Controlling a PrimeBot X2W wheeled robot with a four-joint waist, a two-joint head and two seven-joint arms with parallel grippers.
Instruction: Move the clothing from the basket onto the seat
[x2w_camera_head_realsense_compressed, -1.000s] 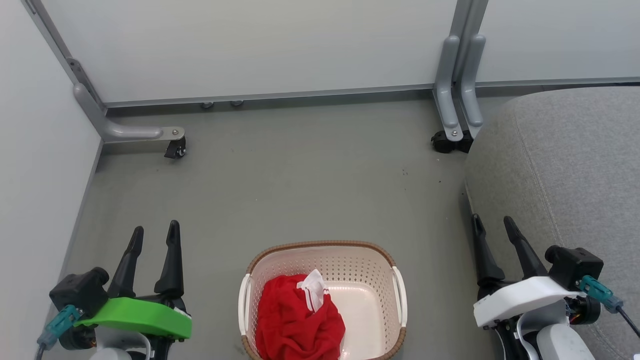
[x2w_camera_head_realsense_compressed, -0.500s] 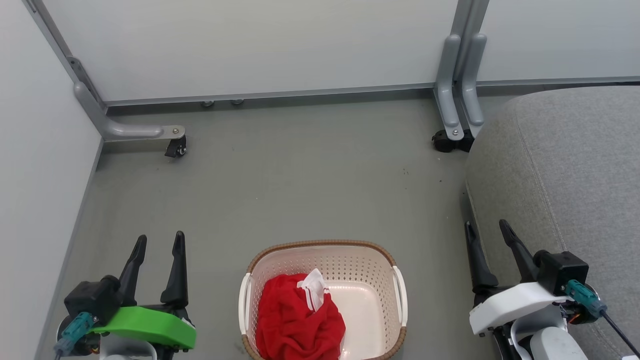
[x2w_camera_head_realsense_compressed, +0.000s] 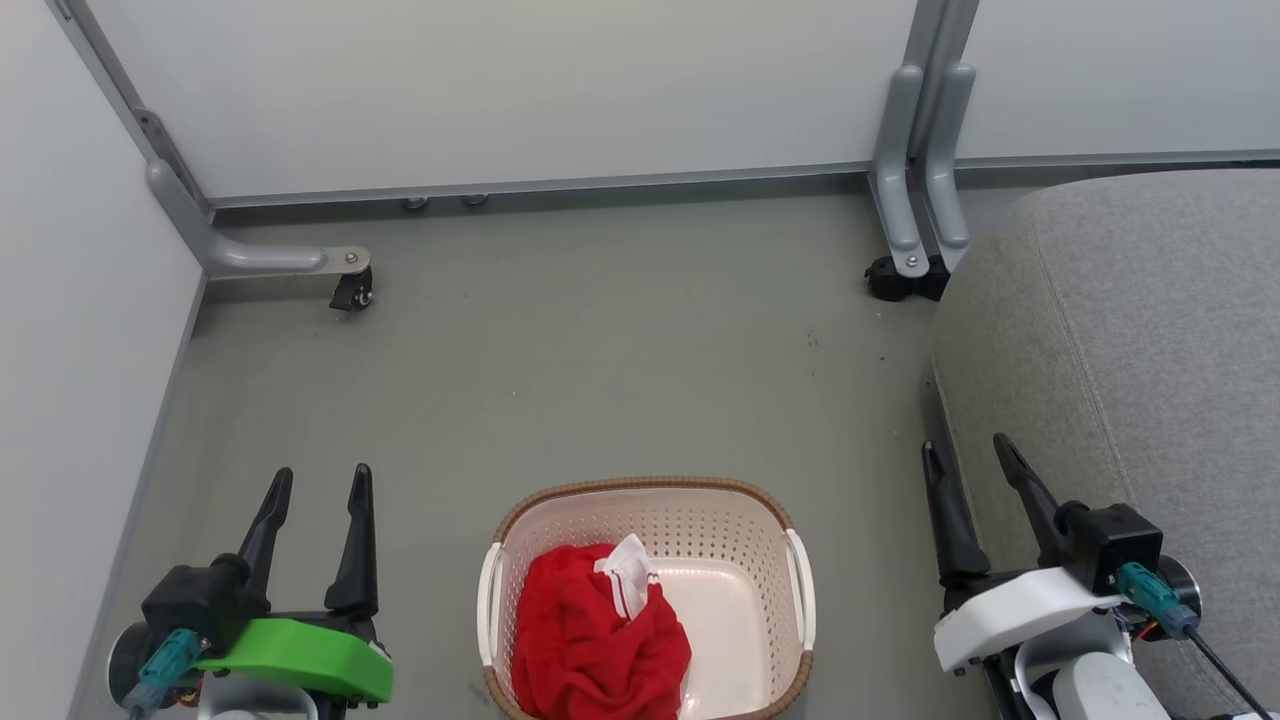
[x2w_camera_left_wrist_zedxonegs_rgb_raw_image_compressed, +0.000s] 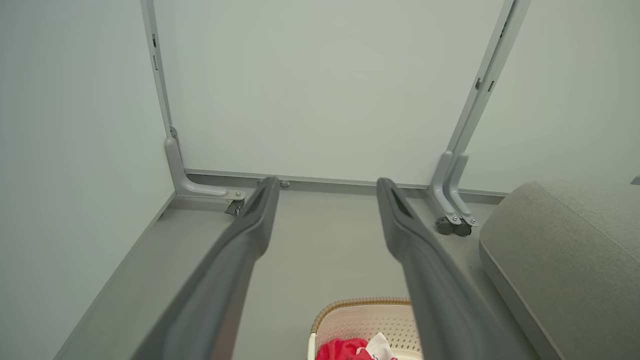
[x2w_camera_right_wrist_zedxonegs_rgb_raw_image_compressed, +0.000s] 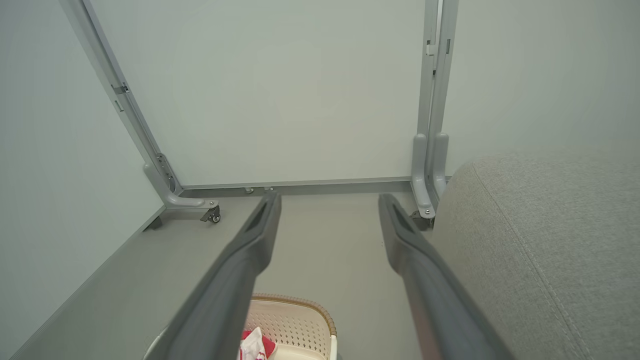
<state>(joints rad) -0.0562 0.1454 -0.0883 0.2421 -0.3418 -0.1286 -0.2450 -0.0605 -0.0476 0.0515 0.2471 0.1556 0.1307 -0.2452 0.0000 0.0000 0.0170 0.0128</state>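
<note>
On grey floor (x2w_camera_head_realsense_compressed: 600, 350), front centre: basket (x2w_camera_head_realsense_compressed: 640, 487), red clothing (x2w_camera_head_realsense_compressed: 590, 650) bunched in its left half, white trim on top. Seat (x2w_camera_head_realsense_compressed: 1150, 330) right of basket, apart from it. Left gripper (x2w_camera_head_realsense_compressed: 322, 472) left of basket, fingers spread, holding nothing. Right gripper (x2w_camera_head_realsense_compressed: 965, 445) at seat's edge, fingers spread, holding nothing. Pale partition panels (x2w_camera_head_realsense_compressed: 500, 100) behind.

Crumpled red clothing (x2w_camera_head_realsense_compressed: 590, 650) lies in the cream basket (x2w_camera_head_realsense_compressed: 700, 520), grey seat (x2w_camera_head_realsense_compressed: 1150, 330) to its right.

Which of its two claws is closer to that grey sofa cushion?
Right. The right gripper hangs at the edge of the seat cushion; the left gripper is beyond the basket, far from it.
</note>
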